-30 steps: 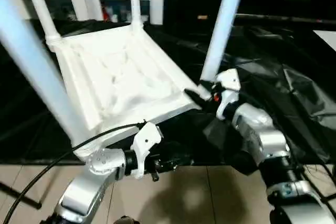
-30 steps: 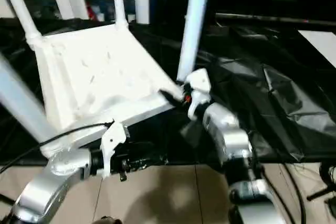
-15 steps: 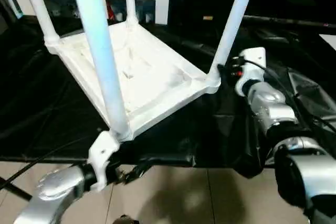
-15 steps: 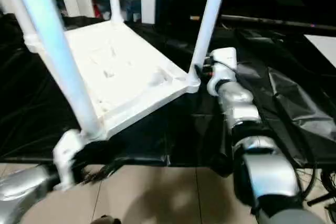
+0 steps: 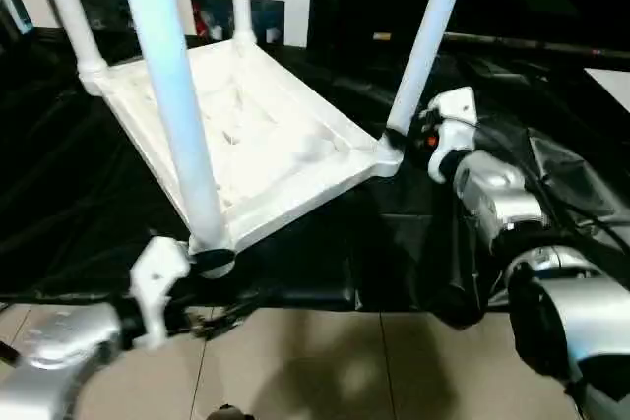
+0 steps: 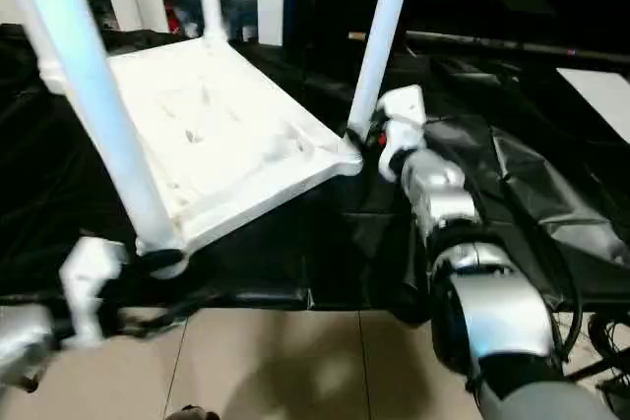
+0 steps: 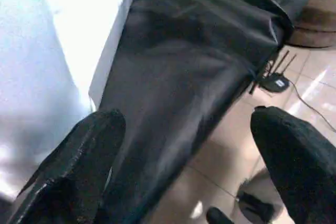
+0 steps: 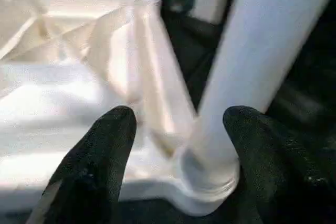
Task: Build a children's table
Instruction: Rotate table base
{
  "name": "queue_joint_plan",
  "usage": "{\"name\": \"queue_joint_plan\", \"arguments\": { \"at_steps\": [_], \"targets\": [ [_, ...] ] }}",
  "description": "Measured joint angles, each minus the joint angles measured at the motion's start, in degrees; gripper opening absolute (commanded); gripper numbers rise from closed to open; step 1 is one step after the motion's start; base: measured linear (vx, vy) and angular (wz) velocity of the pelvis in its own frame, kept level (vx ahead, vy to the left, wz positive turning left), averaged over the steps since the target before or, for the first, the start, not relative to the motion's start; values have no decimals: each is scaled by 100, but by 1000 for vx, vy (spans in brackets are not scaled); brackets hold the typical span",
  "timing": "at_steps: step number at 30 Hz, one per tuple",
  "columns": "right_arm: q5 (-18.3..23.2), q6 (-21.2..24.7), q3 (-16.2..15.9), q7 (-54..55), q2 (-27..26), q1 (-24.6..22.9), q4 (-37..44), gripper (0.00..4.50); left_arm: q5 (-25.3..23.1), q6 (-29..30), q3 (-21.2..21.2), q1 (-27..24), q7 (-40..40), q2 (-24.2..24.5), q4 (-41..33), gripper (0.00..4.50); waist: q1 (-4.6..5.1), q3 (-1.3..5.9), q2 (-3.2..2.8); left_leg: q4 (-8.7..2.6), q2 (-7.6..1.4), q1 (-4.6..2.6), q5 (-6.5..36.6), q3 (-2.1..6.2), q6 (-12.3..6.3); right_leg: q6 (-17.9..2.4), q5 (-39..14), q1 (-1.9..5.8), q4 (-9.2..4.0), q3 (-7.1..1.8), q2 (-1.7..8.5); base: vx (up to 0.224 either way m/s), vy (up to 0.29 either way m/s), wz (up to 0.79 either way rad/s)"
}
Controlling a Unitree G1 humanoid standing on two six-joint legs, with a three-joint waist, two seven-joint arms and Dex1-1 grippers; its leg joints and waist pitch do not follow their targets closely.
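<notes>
Right hand (image 8: 176, 166): two black fingers (image 8: 97, 166) spread, one on either side of a corner socket (image 8: 207, 174) of the upturned white tabletop (image 8: 63, 98). White leg (image 8: 262, 61) stands seated in that socket. Ribbed underside faces up; black sheeting (image 8: 299, 108) lies behind the leg.

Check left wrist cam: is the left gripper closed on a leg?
No. The left gripper stands wide open, with black sheet and floor between its fingers; the white leg lies beside it, ungripped.

Dim room, motion-blurred views, overexposed white tabletop (image 5: 246, 135).
</notes>
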State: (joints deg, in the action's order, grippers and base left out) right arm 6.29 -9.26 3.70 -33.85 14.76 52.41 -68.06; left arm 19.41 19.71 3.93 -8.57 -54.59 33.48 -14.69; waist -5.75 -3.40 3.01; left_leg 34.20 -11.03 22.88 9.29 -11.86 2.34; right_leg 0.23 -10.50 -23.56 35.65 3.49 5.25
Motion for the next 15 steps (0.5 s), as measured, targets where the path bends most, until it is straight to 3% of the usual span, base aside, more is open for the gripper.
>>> {"name": "queue_joint_plan", "arguments": {
  "at_steps": [3, 9, 15],
  "targets": [
    [-20, -63, -110, -335, 81, -280, 232, 316, 126, 247, 31, -200, -106, 165, -19, 445, -20, -3, -8, 10, 0, 0, 0, 0, 0, 0, 0, 2, 5, -2, 0, 0, 0, 0],
    [-18, -143, -186, -869, 240, -743, 776, 316, 200, 146, 396, -510, 15, 177, -81, 445, -20, -6, -17, 8, -2, -31, 1, 4, 1, 2, -1, 21, 16, -2, -1, 0, 0, 0],
    [238, 194, -334, -1901, 340, -1430, 1706, 316, 399, 60, 821, -372, 333, -34, -4, 445, -60, -5, -15, 5, -1, -67, 1, 7, 1, 33, -20, 51, 15, -2, -2, 0, 0, 0]
  ]
}}
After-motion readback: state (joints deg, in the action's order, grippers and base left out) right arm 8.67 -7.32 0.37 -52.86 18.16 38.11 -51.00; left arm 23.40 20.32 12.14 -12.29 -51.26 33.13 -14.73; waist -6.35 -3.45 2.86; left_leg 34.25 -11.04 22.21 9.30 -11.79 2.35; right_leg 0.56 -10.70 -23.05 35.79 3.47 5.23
